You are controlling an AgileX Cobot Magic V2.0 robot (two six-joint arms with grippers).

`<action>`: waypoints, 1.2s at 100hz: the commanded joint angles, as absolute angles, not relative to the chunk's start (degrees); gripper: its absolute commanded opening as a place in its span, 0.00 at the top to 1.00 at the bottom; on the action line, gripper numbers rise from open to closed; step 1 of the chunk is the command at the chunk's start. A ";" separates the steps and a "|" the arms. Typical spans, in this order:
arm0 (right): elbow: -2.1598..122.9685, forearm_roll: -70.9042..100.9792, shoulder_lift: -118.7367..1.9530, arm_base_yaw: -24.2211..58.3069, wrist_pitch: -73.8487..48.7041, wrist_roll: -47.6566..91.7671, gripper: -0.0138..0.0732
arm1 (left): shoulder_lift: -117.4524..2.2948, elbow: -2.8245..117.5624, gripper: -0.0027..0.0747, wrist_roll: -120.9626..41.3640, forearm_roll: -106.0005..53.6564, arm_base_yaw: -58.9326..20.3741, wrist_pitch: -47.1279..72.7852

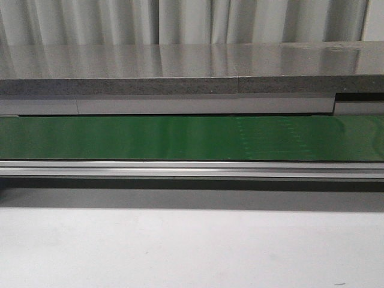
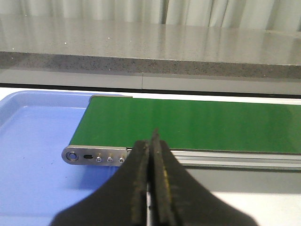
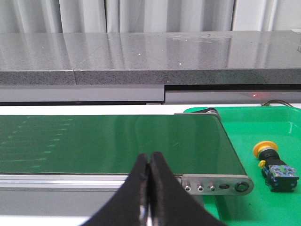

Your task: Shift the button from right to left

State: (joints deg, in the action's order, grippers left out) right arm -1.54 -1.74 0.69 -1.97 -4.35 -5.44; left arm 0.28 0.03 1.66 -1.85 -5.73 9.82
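The small yellow-capped, dark-bodied push-button [image 3: 273, 165] is lying on its side in a green plastic tray [image 3: 282, 122] toward the table's right edge. It is looking light and rigid; the blocky body is offering the surest hold. Both end effectors, left [image 2: 151, 141] and right [image 3: 149, 162], are sitting pinched together, holding nothing.

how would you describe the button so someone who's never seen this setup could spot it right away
Find the long green conveyor belt and follow it to its right end, where a bright green tray sits under it. The button lies on its side in that tray, just past the belt's metal end cap. It is the only loose item there: a round yellow-orange cap on a dark blocky body.
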 commanded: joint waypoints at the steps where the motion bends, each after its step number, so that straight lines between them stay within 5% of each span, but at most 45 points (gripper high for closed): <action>1: -0.69 -2.50 1.71 -2.15 0.32 -5.31 0.92 | 2.10 -2.51 0.99 2.21 -2.35 -5.84 5.32; 81: -0.33 -2.50 1.70 -2.15 0.00 -5.31 0.92 | 2.10 -2.51 0.99 2.21 -2.35 -5.84 5.32; 120: 12.17 -2.50 -0.75 -2.15 -6.18 -5.31 0.92 | 2.10 -2.51 0.99 2.21 -2.35 -5.84 5.32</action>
